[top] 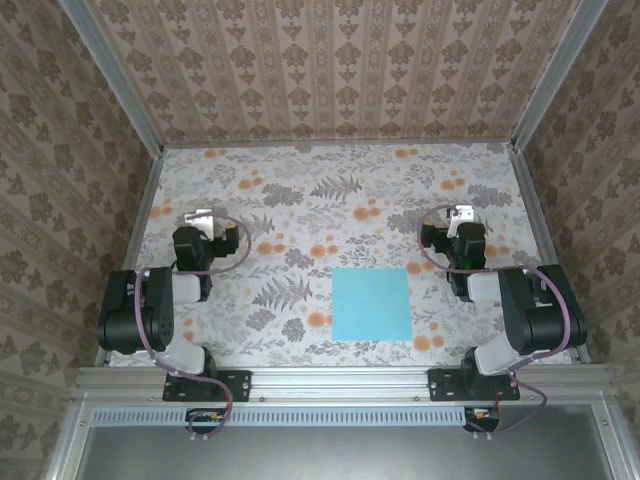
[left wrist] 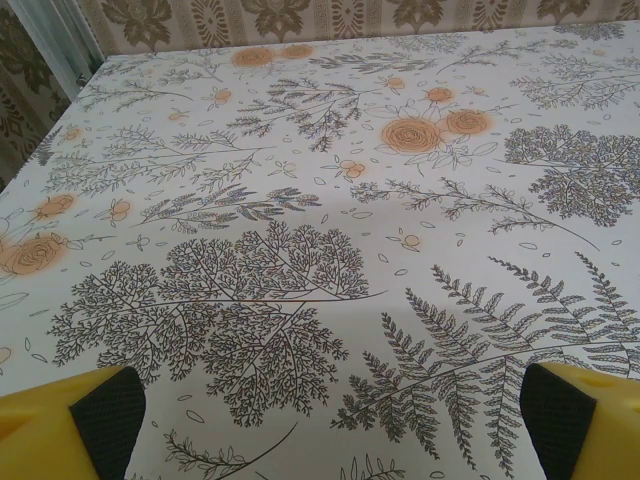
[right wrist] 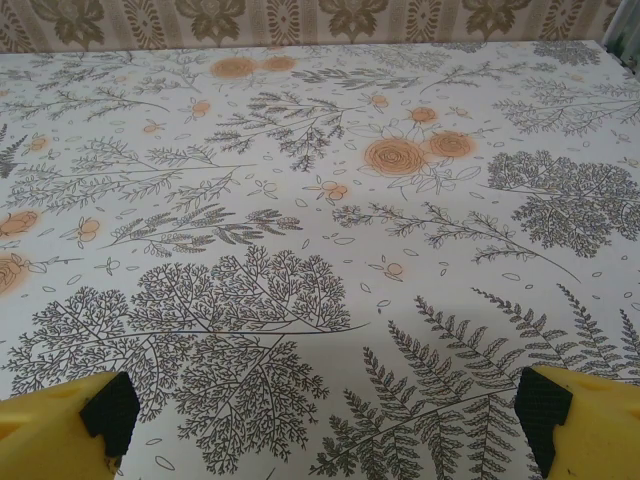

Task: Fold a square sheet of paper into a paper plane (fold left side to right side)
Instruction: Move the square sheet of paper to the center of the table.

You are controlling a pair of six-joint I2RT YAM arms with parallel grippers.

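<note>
- Risk, left side: left gripper [top: 203, 216] rests well apart from the square sheet of paper [top: 371, 303], jaws spread wide with nothing between them; it faces a long reach across the cloth to the sheet's left edge; a thin edge lying flat gives the fingers [left wrist: 585, 425] little to bite; they would likely skid over it, or shove the whole sheet rightward instead of lifting it.
- Risk, sheet: it lies flat and unfolded near the front rail [top: 330, 380], right of centre and closer to the right arm [top: 530, 310]; no crease visible; if the left edge is carried over while the right side is unpinned, the sheet probably slides or rotates; the fold then lands skewed and the edges miss each other.
- Risk, right side: right gripper [top: 460, 212] is likewise wide and empty, beyond the sheet's far right corner, not touching it; pressing down too hard could wrinkle or tear the paper; too light a press would let it creep.
- Risk, both arms: a left-to-right fold brings the left gripper toward the right one; collision is plausible if both work over the sheet at once.
- Surroundings: table [top: 300, 195] covered in floral-print cloth; patterned walls [top: 330, 70] on three sides; both wrist views look out over the cloth toward the far wall.
- Obstruction: paths from either gripper to the sheet run over open cloth; the tightest spot, as judged, is by the right gripper, near the sheet's far right corner.
</note>
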